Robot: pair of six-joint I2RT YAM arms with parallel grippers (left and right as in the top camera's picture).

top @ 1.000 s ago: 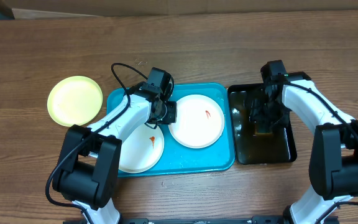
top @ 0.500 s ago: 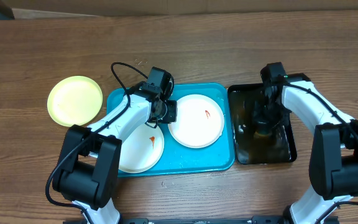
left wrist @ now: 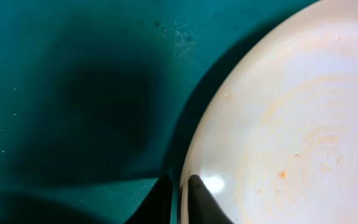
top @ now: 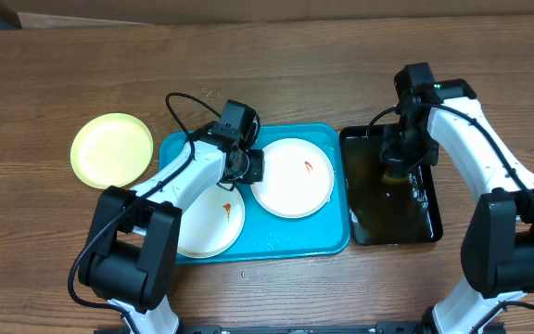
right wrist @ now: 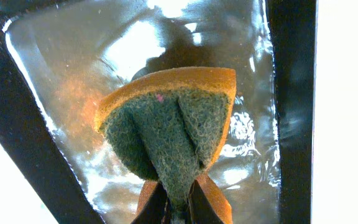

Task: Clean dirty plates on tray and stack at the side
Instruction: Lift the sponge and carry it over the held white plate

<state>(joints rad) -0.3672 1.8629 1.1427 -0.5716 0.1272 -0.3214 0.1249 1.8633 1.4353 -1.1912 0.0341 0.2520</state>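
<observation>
My left fingers [left wrist: 194, 202] clamp the rim of a white plate [left wrist: 291, 137] on the tray [left wrist: 73, 93]. My right fingers [right wrist: 194, 200] grip the sponge [right wrist: 173, 118], folded, over the wet black tray [right wrist: 291, 93].

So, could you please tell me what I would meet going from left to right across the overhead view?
yellow-green plate → front white plate → rear white plate → black tray
</observation>
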